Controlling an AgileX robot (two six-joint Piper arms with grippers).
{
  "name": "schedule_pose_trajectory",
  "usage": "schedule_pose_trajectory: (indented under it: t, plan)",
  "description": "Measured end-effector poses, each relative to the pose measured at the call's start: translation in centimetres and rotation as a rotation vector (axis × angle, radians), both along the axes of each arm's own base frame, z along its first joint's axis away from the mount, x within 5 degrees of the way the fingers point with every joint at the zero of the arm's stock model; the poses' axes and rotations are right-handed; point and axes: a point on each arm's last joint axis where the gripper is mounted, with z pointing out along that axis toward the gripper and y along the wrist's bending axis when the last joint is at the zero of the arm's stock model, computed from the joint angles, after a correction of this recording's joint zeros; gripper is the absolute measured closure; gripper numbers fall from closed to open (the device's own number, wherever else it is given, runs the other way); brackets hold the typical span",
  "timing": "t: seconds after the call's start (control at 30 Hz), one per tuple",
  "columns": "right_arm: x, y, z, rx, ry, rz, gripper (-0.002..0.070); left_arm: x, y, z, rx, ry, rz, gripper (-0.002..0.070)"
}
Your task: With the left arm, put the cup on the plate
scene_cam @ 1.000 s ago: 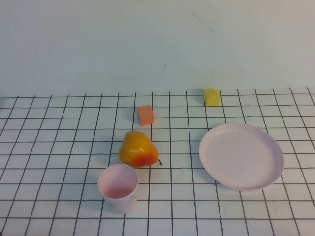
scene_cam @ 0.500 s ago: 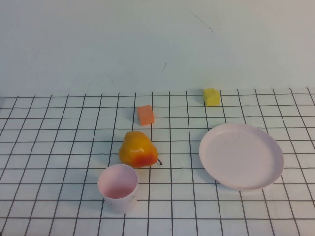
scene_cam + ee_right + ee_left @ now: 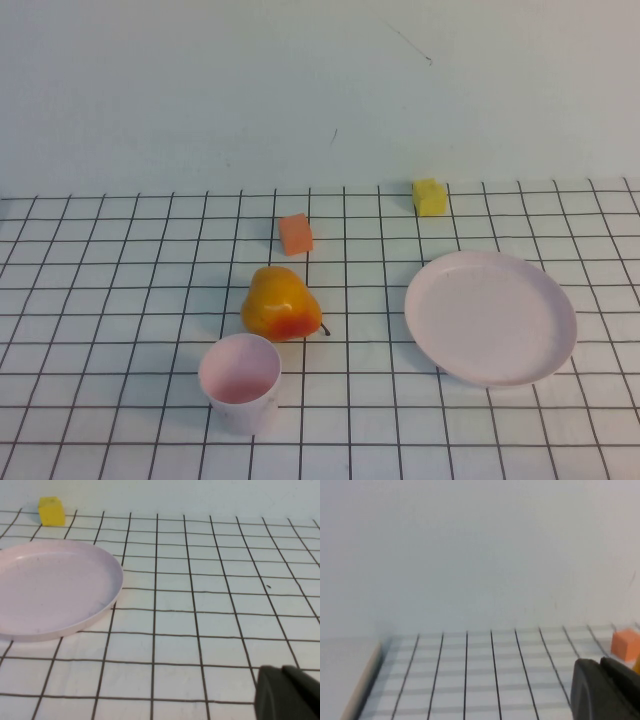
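The cup [image 3: 240, 381] stands upright on the gridded counter [image 3: 120, 300], the pear [image 3: 281, 304] just behind it. The plate [image 3: 490, 316] lies well apart to the right. An orange cube [image 3: 295, 234] and a yellow cube [image 3: 429, 196] sit farther back. Only a dark edge of the left gripper [image 3: 605, 690] and right gripper [image 3: 287, 692] shows; their jaws are shut.

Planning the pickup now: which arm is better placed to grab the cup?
Left. The cup stands on the robot's left, the plate on its right. Neither claw appears from above; only a dark edge of the left claw and right claw shows.
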Motion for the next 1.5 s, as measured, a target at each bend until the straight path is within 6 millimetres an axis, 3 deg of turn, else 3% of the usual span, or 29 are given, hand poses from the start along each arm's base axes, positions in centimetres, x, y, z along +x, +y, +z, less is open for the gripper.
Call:
schedule_pose_trajectory:
  t: [0.27,0.77,0.83,1.0,1.13,1.23,1.5]
  plan:
    - [0.0,0.0,0.0,0.0,0.0,0.0,0.0678,-0.3,0.1,2.7,-0.014,-0.299,0.013,0.0678]
    - [0.0,0.0,0.0,0.0,0.0,0.0,0.0678,-0.5,0.2,3.8,-0.102,-0.351,0.014,0.0678]
    - [0.0,0.0,0.0,0.0,0.0,0.0,0.0678,-0.9,0.2,5.8,-0.098,-0.336,0.006,0.0678]
    - [0.0,0.0,0.0,0.0,0.0,0.0,0.0678,-2.6,0.1,13.3,-0.061,-0.276,-0.012,0.0678]
    - [0.0,0.0,0.0,0.0,0.0,0.0,0.0678,-1.6,0.1,17.4,0.007,-0.069,0.0,0.0678]
    - [0.0,0.0,0.0,0.0,0.0,0.0,0.0678,0.0,0.0,18.9,0.023,0.01,0.004,0.0678]
    - [0.0,0.0,0.0,0.0,0.0,0.0,0.0678,6.0,-0.7,17.5,-0.016,0.319,-0.038,0.0678]
